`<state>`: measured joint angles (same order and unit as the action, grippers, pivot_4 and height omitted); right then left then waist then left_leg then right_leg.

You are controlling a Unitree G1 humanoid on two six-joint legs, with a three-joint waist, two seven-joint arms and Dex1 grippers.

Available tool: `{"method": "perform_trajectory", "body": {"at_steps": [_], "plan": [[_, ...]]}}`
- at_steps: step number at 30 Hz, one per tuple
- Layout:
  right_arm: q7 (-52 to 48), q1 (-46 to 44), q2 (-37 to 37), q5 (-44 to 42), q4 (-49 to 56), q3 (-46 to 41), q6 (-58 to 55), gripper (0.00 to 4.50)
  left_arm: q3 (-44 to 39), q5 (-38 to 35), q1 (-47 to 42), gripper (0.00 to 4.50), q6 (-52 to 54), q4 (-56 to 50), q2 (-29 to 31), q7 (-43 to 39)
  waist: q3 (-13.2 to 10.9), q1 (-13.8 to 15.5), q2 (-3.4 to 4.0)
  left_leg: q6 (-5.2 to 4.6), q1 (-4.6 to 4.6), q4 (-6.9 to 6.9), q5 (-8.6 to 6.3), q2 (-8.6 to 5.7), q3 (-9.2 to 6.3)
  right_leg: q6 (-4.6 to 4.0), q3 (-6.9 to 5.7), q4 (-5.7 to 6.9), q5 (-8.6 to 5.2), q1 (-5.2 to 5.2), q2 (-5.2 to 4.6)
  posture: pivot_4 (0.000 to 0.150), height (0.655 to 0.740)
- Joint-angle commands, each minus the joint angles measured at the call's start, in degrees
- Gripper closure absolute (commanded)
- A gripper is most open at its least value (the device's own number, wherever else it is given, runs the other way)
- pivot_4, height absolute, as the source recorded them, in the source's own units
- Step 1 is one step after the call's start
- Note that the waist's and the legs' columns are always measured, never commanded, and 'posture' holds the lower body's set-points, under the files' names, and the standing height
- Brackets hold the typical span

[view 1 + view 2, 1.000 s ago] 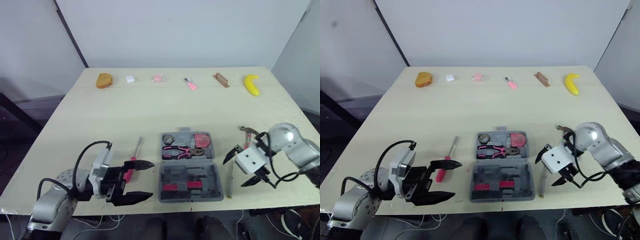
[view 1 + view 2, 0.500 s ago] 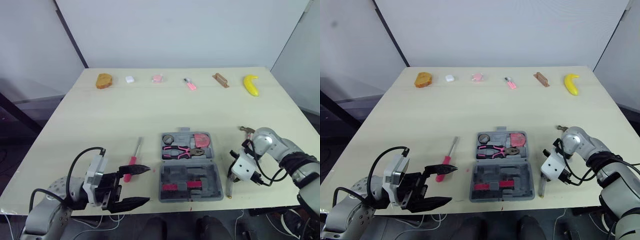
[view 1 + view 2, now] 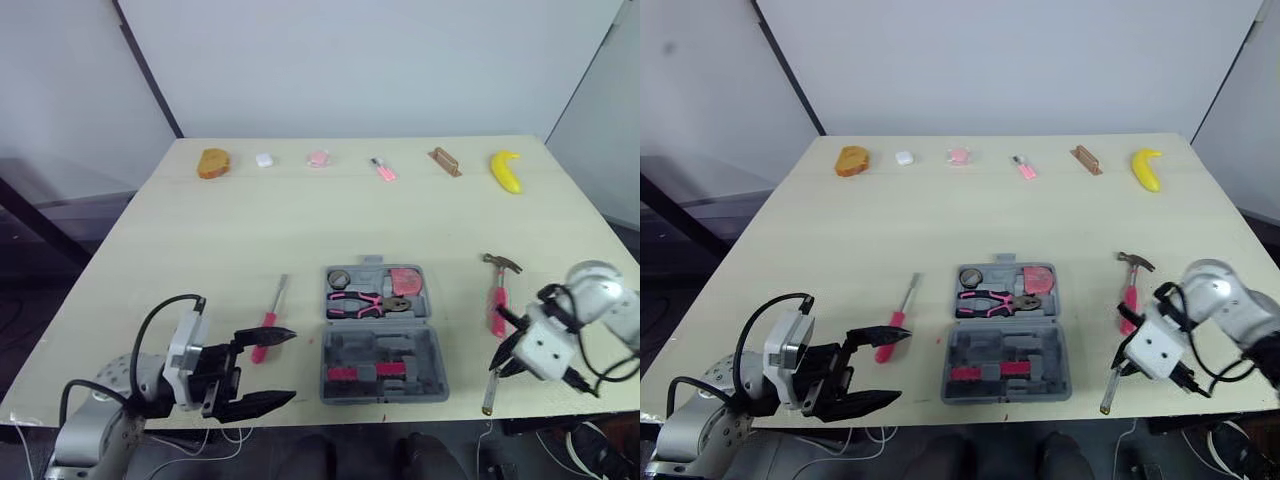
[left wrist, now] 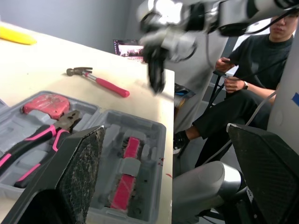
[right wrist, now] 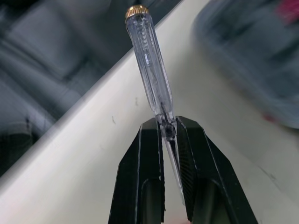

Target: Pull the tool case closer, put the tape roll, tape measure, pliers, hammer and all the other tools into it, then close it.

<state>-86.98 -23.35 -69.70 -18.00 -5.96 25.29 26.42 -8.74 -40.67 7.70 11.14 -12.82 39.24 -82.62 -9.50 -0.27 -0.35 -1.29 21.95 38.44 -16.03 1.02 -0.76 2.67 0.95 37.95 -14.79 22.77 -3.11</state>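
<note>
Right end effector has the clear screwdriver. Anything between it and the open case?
Nothing visible. The right end effector is shut on the clear screwdriver near the front edge of the table, and bare tabletop lies between it and the tool case. The hammer lies farther back, off that path.

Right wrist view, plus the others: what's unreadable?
- Right wrist view: tool case blurred, contents unreadable.
- Left wrist view: one pliers handle end out of the picture.
- Eye views: small pink item too small to identify.
</note>
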Motion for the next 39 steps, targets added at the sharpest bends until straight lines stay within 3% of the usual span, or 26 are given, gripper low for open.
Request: {"method": "perform_trajectory", "body": {"at_steps": [1, 5, 9, 12, 19, 25, 27, 29, 30, 34, 39], "plan": [[12.0, 9.1, -4.2, -7.8, 12.0, -9.7, -21.4, 4.47, 0.1, -0.5, -0.6, 0.0, 0.0, -1.5, -0.1, 0.3, 0.0, -0.3, -0.07, 0.0, -0.02, 0.0, 0.0, 0.03, 0.03, 0.0, 0.04, 0.0, 0.0, 0.0, -0.02, 0.15, 0.74], [34.4, 22.1, -2.4, -14.8, 24.9, -22.1, -48.6, 4.47, 0.4, -0.8, -1.2, 0.0, 1.1, -2.6, -0.1, 1.3, 0.0, -0.3, -0.09, 0.0, -0.05, 0.0, 0.0, 0.09, 0.11, -0.02, 0.11, 0.02, 0.0, 0.0, 0.03, 0.15, 0.74], [58.2, 27.2, 9.2, -25.3, 35.4, -31.4, -73.8, 4.47, 0.7, -0.9, -1.9, 0.0, 2.1, -3.1, 0.1, 1.9, 0.1, -0.2, -0.16, 0.01, -0.01, -0.01, 0.0, 0.06, 0.14, 0.0, 0.17, 0.0, 0.0, 0.02, 0.24, 0.15, 0.74], [71.5, 29.4, 19.4, -28.4, 40.3, -34.6, -85.4, 4.47, 1.2, -0.6, -2.8, 0.0, 2.4, -2.7, -0.2, 1.9, 0.1, 0.1, -0.3, 0.01, 0.03, 0.0, 0.0, 0.05, 0.07, 0.01, 0.15, -0.01, 0.0, 0.02, 0.3, 0.15, 0.74], [92.9, 25.4, 42.9, -30.1, 42.5, -39.6, -99.2, 4.47, 1.4, -0.3, -3.6, 0.0, 2.2, -2.1, -0.3, 1.9, 0.1, -0.3, -0.31, 0.0, 0.01, -0.05, 0.0, 0.06, 0.12, 0.03, 0.29, -0.06, -0.01, 0.03, 0.41, 0.15, 0.74], [98.5, 21.9, 51.5, -22.7, 36.6, -38.7, -98.4, 4.47, 1.4, -0.4, -3.6, 0.0, 2.0, -2.3, -0.5, 2.1, 0.1, -0.5, -0.3, 0.0, 0.02, -0.08, 0.0, 0.07, 0.15, 0.03, 0.31, -0.06, -0.02, 0.07, 0.44, 0.15, 0.74], [96.9, 22.0, 51.1, -21.2, 35.8, -37.9, -97.8, 3.53, 1.5, -0.3, -3.5, 0.0, 1.7, -2.3, -0.4, 2.0, 0.1, -0.4, -0.28, 0.0, 0.03, -0.08, 0.0, 0.06, 0.15, 0.03, 0.29, -0.06, -0.02, 0.07, 0.44, 0.15, 0.74], [95.7, 22.6, 51.1, -19.9, 35.5, -37.3, -96.8, 2.99, 1.4, -0.3, -3.5, 0.0, 1.7, -2.2, -0.5, 2.1, 0.1, -0.5, -0.28, 0.0, 0.03, -0.08, 0.0, 0.05, 0.15, 0.04, 0.3, -0.06, -0.02, 0.07, 0.43, 0.15, 0.74], [94.6, 23.4, 50.4, -18.6, 35.6, -36.2, -95.2, 2.44, 1.4, -0.3, -3.6, 0.0, 1.7, -2.2, -0.5, 2.1, 0.1, -0.5, -0.28, -0.01, 0.03, -0.08, 0.0, 0.04, 0.15, 0.04, 0.3, -0.06, -0.02, 0.07, 0.43, 0.15, 0.74], [88.1, 28.3, 47.8, -12.1, 36.7, -29.5, -83.4, 0.81, 1.7, 0.0, -3.8, 0.0, 1.4, -1.9, -0.8, 2.4, 0.1, -0.5, -0.28, -0.01, 0.02, -0.09, 0.0, 0.06, 0.14, 0.04, 0.28, -0.06, -0.02, 0.07, 0.45, 0.15, 0.74], [82.7, 33.2, 48.3, -4.3, 33.2, -24.0, -67.8, 0.81, 2.0, 0.0, -4.3, 0.0, 1.5, -2.0, -1.3, 2.8, 0.1, -0.6, -0.3, -0.01, -0.01, -0.09, 0.0, 0.07, 0.18, 0.05, 0.31, -0.08, -0.03, 0.06, 0.46, 0.15, 0.74]]}}
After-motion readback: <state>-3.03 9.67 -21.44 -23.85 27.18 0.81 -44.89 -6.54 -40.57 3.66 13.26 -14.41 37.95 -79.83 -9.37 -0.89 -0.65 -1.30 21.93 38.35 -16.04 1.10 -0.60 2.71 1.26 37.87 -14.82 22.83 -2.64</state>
